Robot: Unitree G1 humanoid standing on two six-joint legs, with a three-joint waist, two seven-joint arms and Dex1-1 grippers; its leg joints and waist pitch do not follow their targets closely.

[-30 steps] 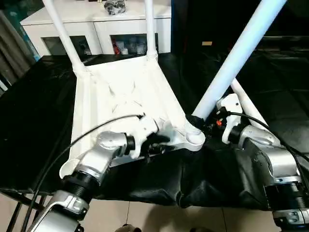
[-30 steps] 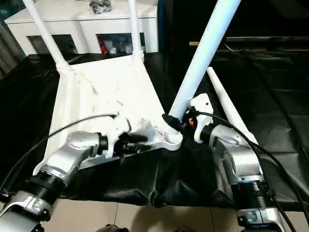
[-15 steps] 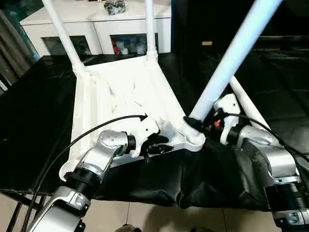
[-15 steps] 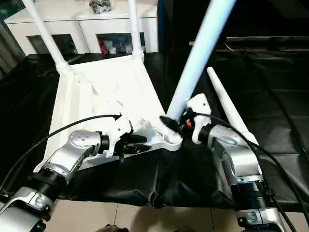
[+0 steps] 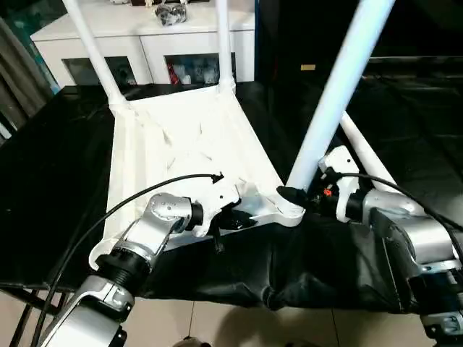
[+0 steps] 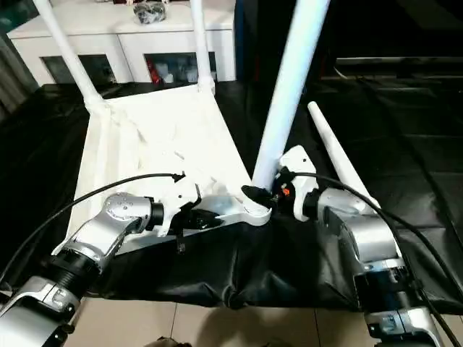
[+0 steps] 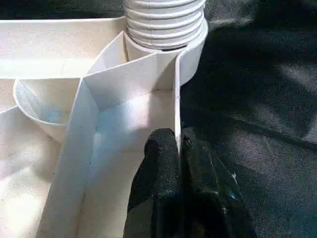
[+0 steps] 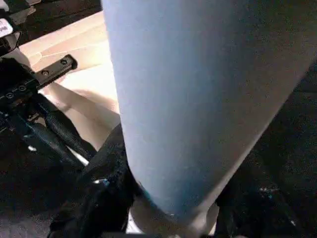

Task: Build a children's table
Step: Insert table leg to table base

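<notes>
The white tabletop (image 5: 181, 144) lies upside down on black cloth, ribs facing up. Two white legs (image 5: 94, 50) (image 5: 224, 43) stand in its far corner sockets. A third leg (image 5: 340, 87) rises steeply from the near right socket (image 5: 289, 213), leaning a little to the right. My right gripper (image 5: 293, 194) is shut on this leg just above the socket, and the leg (image 8: 188, 99) shows close up between its black fingers (image 8: 99, 183). My left gripper (image 7: 178, 141) is shut on the thin near rim wall of the tabletop, close to that socket. A further leg (image 6: 336, 152) lies loose on the cloth to the right.
A white cabinet (image 5: 145, 36) with glass doors stands behind the work table, small objects on top. The black cloth (image 5: 51, 181) hangs over the table's front edge, with tiled floor below. A black cable (image 5: 145, 191) arcs over my left forearm.
The held leg has swung more upright in the near right socket. My left gripper has closed on the tabletop's near rim.
</notes>
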